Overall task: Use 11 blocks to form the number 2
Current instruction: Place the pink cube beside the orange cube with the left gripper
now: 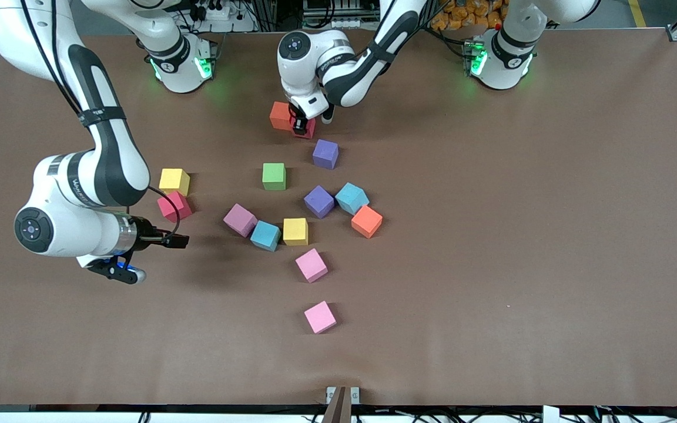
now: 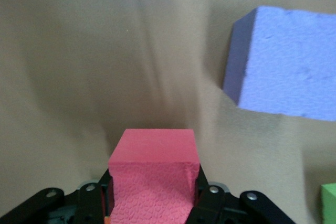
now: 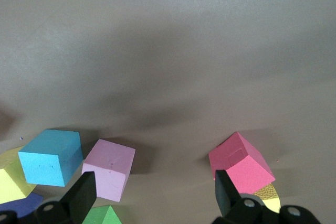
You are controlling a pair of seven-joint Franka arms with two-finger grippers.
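My left gripper (image 1: 300, 124) is shut on a red block (image 1: 308, 129) and holds it right beside an orange block (image 1: 280, 115), low at the table; the red block fills the jaws in the left wrist view (image 2: 152, 166). A purple block (image 1: 325, 154) lies close by and also shows in the left wrist view (image 2: 286, 66). No digit shape shows. My right gripper (image 1: 178, 239) is open and empty over bare table between a second red block (image 1: 174, 206) and the mauve-pink block (image 1: 240, 220). In the right wrist view the mauve-pink block (image 3: 109, 169) and that red block (image 3: 241, 162) lie on either side of the open fingers.
Loose in mid-table are a green block (image 1: 274, 176), a purple block (image 1: 319, 201), two light blue blocks (image 1: 351, 198) (image 1: 265, 235), an orange block (image 1: 367, 221) and a yellow block (image 1: 295, 231). Another yellow block (image 1: 174, 181) touches the second red block. Two bright pink cubes (image 1: 311, 265) (image 1: 320, 317) lie nearer the camera.
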